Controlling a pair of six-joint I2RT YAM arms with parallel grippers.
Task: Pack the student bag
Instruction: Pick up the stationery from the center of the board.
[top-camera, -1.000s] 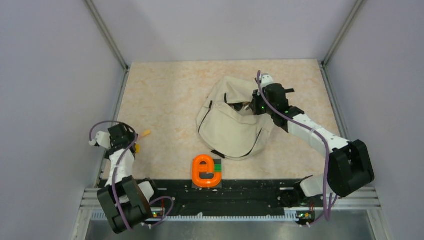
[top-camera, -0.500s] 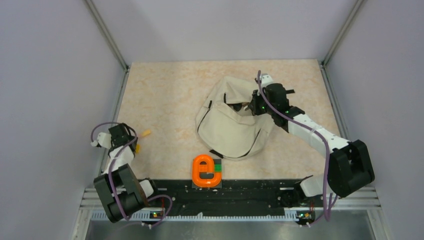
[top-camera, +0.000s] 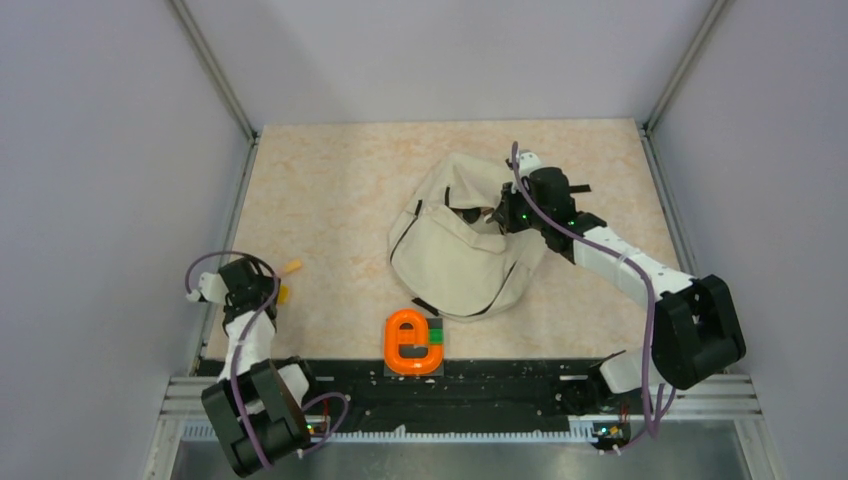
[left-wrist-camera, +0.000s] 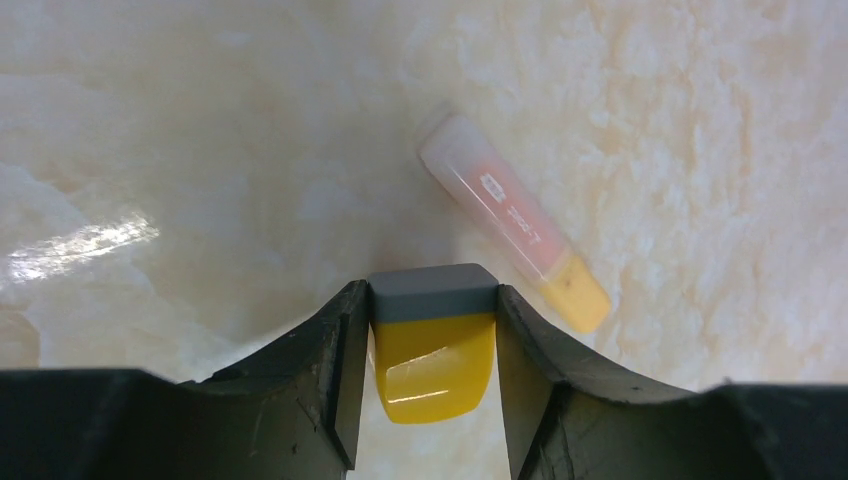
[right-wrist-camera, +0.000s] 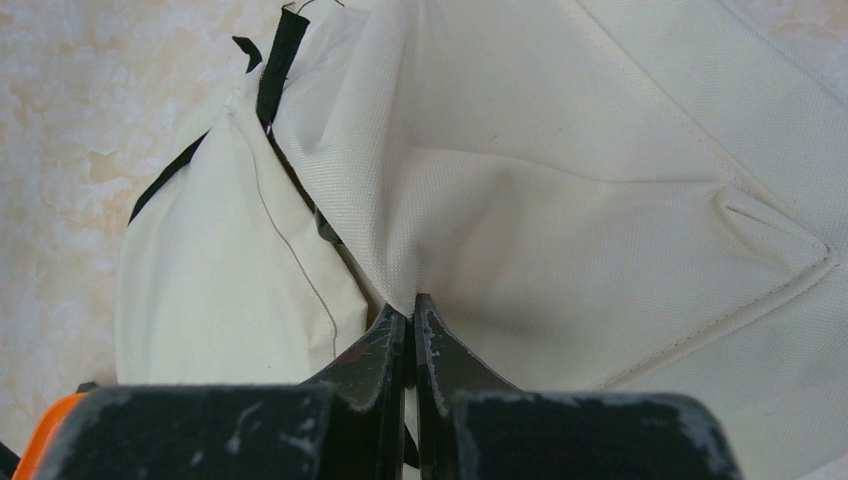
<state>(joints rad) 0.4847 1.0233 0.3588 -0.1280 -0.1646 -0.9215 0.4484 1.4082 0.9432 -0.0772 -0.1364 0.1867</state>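
Cream fabric student bag (top-camera: 450, 262) lay slumped centre-right on the table (top-camera: 330, 180), a dark opening showing near its far side. R claw (right-wrist-camera: 410, 318) was pinched tight on a fold of cloth at that opening, prob. to keep the mouth up & open for loading. L claw (left-wrist-camera: 433, 292), by the table's left edge & well apart from the bag, was narrowed around a yellow block (left-wrist-camera: 433, 365) w/ grey end, fingers against both sides; likely the next item to go in. A clear tube (left-wrist-camera: 505, 220) w/ yellow cap lay just beside it. An orange e-shaped thing (top-camera: 405, 342) sat at the near edge. Count: 1 bag, 1 block, 1 tube, 1 orange thing, 2 claws.
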